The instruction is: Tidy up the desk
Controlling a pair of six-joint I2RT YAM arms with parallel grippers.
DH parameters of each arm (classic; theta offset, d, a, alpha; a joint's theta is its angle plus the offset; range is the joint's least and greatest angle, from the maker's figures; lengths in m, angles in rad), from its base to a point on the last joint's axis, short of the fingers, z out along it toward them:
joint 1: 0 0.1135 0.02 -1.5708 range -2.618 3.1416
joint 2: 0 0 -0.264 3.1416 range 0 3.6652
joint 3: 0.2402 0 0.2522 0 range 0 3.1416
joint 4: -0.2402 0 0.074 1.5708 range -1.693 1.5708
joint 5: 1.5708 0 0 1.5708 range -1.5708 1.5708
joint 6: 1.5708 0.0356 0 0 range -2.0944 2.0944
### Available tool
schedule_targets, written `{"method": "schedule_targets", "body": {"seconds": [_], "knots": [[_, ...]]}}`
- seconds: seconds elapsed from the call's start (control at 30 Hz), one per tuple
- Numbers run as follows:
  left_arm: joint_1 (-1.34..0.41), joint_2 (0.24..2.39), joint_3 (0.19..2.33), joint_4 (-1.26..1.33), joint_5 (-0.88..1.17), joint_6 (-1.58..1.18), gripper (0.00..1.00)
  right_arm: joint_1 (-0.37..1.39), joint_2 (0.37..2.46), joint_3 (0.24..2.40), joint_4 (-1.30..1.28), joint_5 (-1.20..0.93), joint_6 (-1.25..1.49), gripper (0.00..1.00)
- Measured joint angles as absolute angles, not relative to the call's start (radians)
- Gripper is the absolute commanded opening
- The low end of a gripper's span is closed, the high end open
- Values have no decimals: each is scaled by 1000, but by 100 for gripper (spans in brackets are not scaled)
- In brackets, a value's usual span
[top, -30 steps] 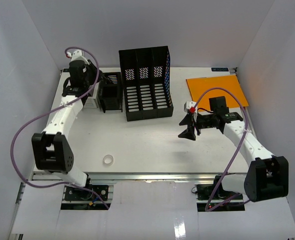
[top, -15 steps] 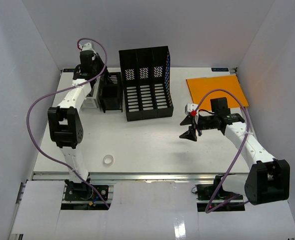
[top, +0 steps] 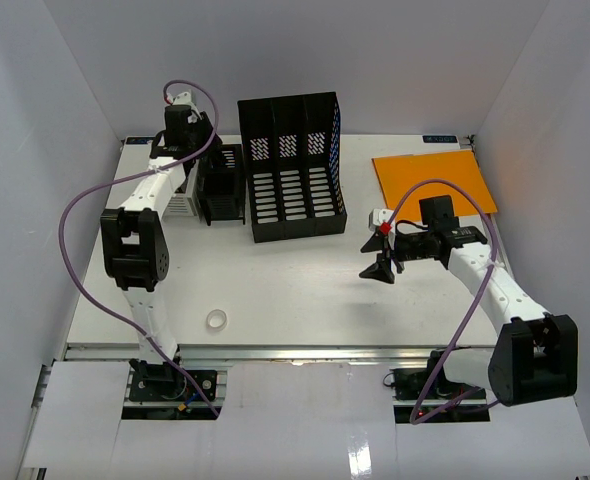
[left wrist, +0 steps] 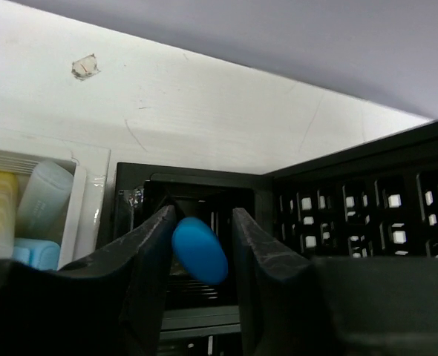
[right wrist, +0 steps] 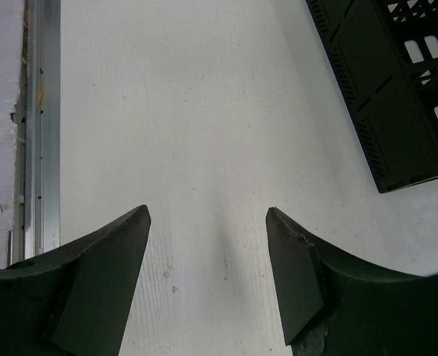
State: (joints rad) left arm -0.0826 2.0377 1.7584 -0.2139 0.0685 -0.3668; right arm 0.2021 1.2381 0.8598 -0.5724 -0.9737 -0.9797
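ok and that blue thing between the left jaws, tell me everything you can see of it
The blue thing is a small, smooth, rounded oval, plain bright blue, matte like plastic or rubber, with no markings visible. It sits tilted between the jaws of the left gripper, right at the opening of a small black box. It lies against one jaw, with a thin dark gap beside the other, so a firm grip can't be confirmed.

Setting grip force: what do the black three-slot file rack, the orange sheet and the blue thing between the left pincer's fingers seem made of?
File rack: matte black, punched slots, probably plastic or coated metal. Orange sheet: flat, matte, likely card or plastic. Blue thing: smooth, slight sheen, maybe plastic or rubber.
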Motion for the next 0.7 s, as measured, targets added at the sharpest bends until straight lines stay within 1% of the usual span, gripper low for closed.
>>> {"method": "schedule_targets", "body": {"seconds": [0.17,0.33,0.47,0.5,0.53,0.6,0.7], "knots": [[-83,1996,1717,-235,99,-343,82,180,1248,853,-576,-970,-980,71],[-83,1862,1632,-263,121,-322,82,151,1248,852,-576,-971,-978,71],[-83,1618,1442,-266,132,-364,88,137,1240,838,-574,-971,-976,71],[-83,1527,1369,-269,137,-386,91,134,1236,828,-574,-970,-975,71],[-83,1439,1296,-276,144,-410,97,131,1231,819,-574,-970,-973,71],[-83,1280,1161,-290,156,-468,98,126,1220,800,-574,-968,-968,71],[-83,1109,984,-362,163,-574,98,120,1195,777,-573,-964,-952,72]]}}
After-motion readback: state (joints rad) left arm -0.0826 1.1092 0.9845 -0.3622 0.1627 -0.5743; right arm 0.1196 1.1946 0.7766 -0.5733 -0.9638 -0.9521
